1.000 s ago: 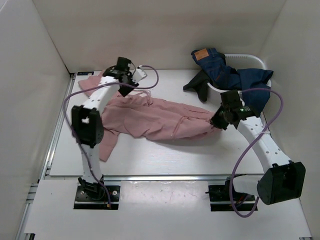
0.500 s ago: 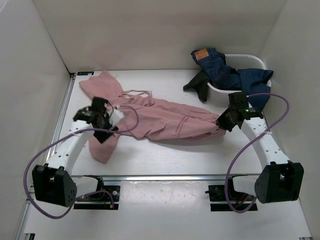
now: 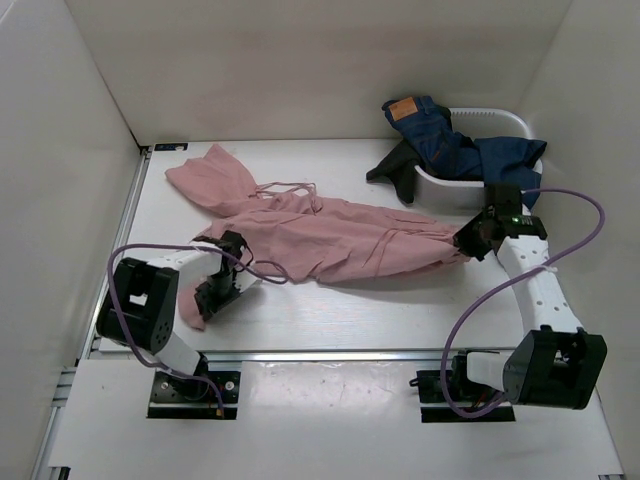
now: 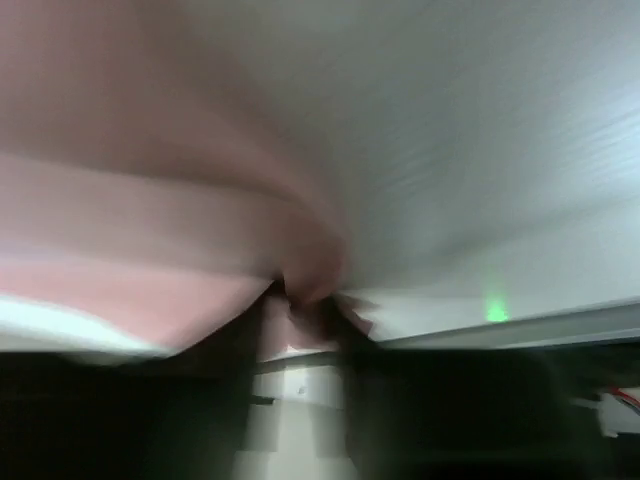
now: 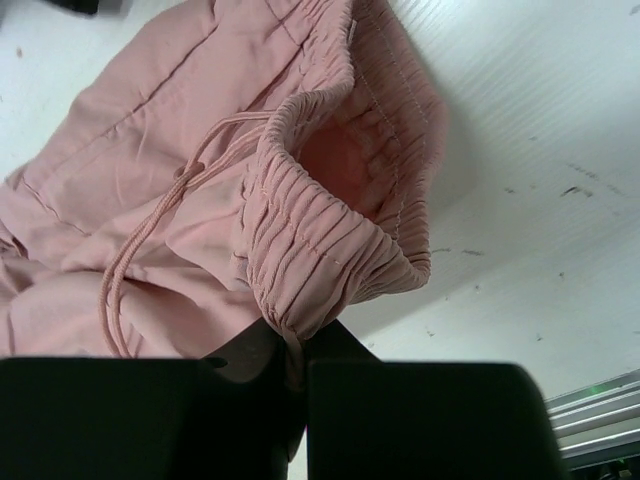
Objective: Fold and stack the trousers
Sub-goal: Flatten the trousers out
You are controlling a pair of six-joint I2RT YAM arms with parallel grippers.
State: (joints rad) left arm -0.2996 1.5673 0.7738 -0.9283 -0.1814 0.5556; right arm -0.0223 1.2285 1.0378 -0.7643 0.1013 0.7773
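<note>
Bench (image 3: 330, 310): white and flat.
Trousers (image 3: 340, 235): pink, spread across the middle.
Left gripper (image 3: 212, 295): arm bent low, at leg end; too blurry to tell grip.
Right gripper (image 3: 470, 243): arm reaching out, clenched on waist.

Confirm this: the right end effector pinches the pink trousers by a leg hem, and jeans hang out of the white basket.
Not a leg hem: the right end effector pinches the pink trousers by the gathered waistband, as the right wrist view shows. The jeans do hang out of the white basket.
</note>
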